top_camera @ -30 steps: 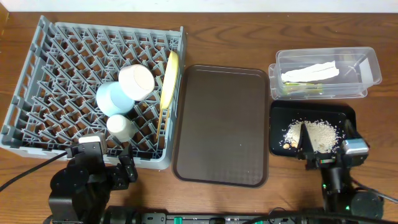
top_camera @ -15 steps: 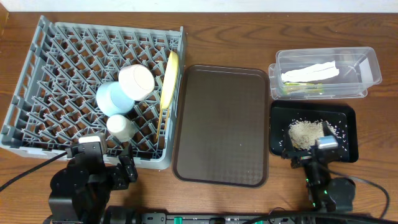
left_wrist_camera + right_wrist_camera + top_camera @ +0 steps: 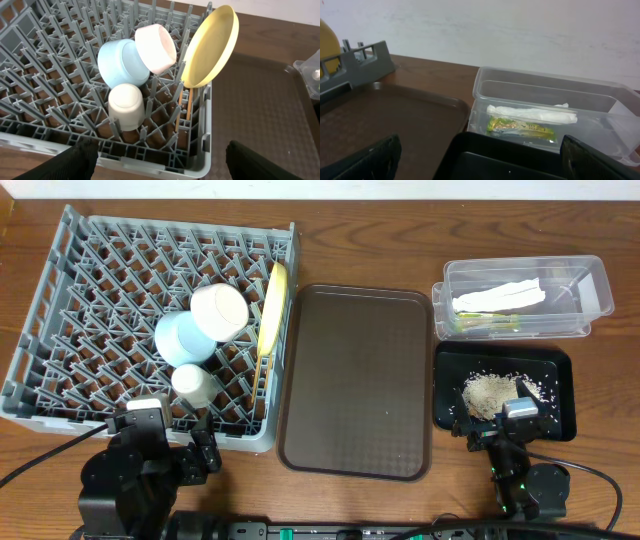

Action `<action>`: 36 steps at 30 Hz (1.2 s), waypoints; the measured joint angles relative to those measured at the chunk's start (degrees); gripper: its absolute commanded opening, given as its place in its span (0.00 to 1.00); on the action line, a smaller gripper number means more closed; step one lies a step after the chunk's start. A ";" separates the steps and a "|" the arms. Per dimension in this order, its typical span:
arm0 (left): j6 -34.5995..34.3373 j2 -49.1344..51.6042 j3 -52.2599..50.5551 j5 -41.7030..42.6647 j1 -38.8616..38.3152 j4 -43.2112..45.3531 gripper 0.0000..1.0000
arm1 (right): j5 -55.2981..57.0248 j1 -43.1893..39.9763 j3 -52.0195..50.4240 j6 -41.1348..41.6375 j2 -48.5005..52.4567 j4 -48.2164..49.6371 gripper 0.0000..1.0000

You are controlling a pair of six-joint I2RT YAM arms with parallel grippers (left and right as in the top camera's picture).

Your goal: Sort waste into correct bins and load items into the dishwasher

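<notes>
On my left, the grey dish rack (image 3: 180,222) holds the light blue bowl (image 3: 183,337) and white bowl (image 3: 220,310), tipped on their sides and touching. The small cream cup (image 3: 192,382) sits just nearer me. The yellow plate (image 3: 271,310) stands on edge by the right wall, with the wooden chopsticks (image 3: 182,107) slanted among the pegs below it. The left gripper (image 3: 160,165) hangs at the rack's near edge, fingers spread wide, empty. The brown tray (image 3: 355,380) lies mid-table. To the right, the clear tub (image 3: 590,285) holds the crumpled white napkin (image 3: 498,298) and the green-yellow wrapper (image 3: 520,127). Pale crumbs (image 3: 490,393) are heaped in the black tray (image 3: 560,395). At its near edge the right gripper (image 3: 480,165) is spread apart, holding nothing.
</notes>
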 measured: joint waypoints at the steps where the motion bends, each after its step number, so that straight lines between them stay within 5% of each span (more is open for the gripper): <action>1: 0.00 0.00 0.00 0.00 0.00 0.00 0.86 | 0.00 0.00 0.00 0.00 0.00 0.00 0.99; 28: 0.87 -0.48 -0.68 -0.66 0.00 -0.55 0.86 | 0.00 0.00 0.00 0.00 0.00 -0.02 0.99; 36: 1.70 -10.12 -18.25 -1.57 0.00 17.44 0.86 | 0.00 0.00 0.00 -0.02 0.00 0.00 0.99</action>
